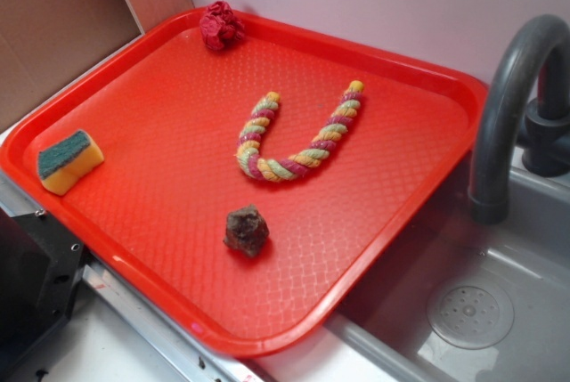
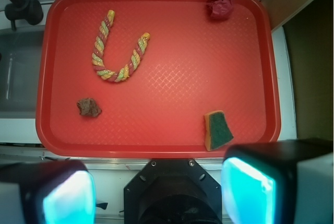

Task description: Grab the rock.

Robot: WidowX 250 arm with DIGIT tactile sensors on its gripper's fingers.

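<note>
The end effector hangs high over the near edge of the red tray, its two fingers spread wide apart and holding nothing. The rock lies on the tray ahead of the end effector and off to its left, well apart from it. Beyond the rock lies a U-shaped rope. A sponge sits ahead to the right, and a red wad at the far right corner.
</note>
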